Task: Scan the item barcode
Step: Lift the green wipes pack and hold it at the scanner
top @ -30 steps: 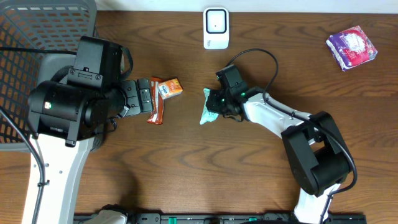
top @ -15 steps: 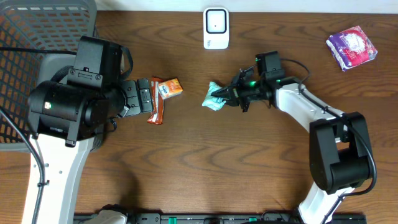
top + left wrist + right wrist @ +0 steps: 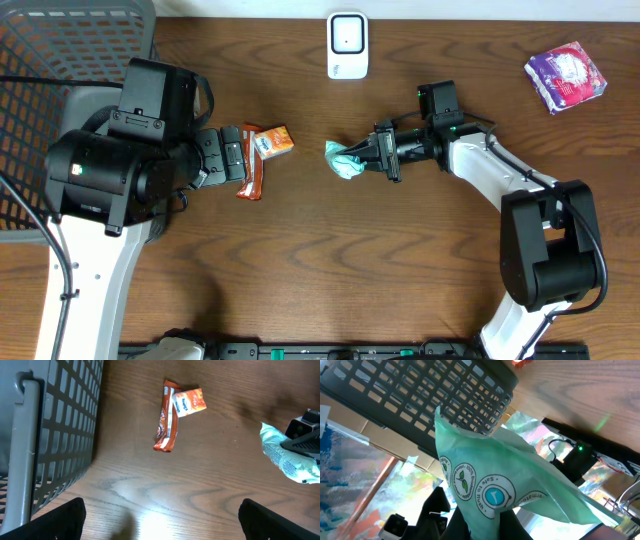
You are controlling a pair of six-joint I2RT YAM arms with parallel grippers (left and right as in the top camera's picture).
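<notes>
The right fingers are shut tight on one end of the green packet, and the rest of the packet sticks out past the tips, toward the left side of the desk. Up close, the packet is crinkly and pale green, with round stamps printed in a row along it. It is over the middle of the desk. It does not touch the wood. The white scanner stands at the far edge of the desk, apart from the packet. The left fingers are spread wide and hold nothing. Well below them lie a brown bar and a small orange packet, touching each other. A grey basket fills the far left corner. A purple packet lies alone in the far right corner.
</notes>
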